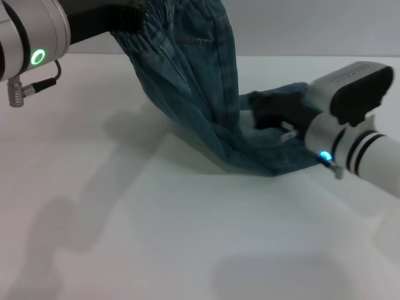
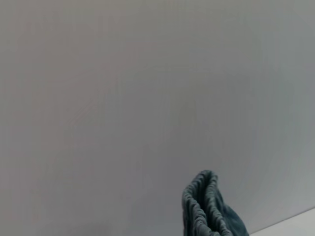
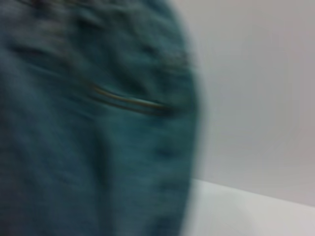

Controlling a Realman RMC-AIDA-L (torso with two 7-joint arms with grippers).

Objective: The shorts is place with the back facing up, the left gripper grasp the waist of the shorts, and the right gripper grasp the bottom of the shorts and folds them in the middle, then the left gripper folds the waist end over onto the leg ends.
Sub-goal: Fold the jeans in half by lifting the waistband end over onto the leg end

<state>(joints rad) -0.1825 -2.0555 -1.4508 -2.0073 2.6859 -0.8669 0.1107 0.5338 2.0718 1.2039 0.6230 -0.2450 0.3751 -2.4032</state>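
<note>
- Shorts hang in a long denim drape from the top of my head view, the lower end bunched on the white table.
- Waist of the shorts, gathered and ruffled, is raised high; my left wrist view shows its elastic edge against a plain wall.
- Left gripper is clamped on that waistband, green light glowing on its arm.
- Right gripper sits low at the table, shut and empty beside the bottom of the shorts.
- Denim fills my right wrist view.
</note>
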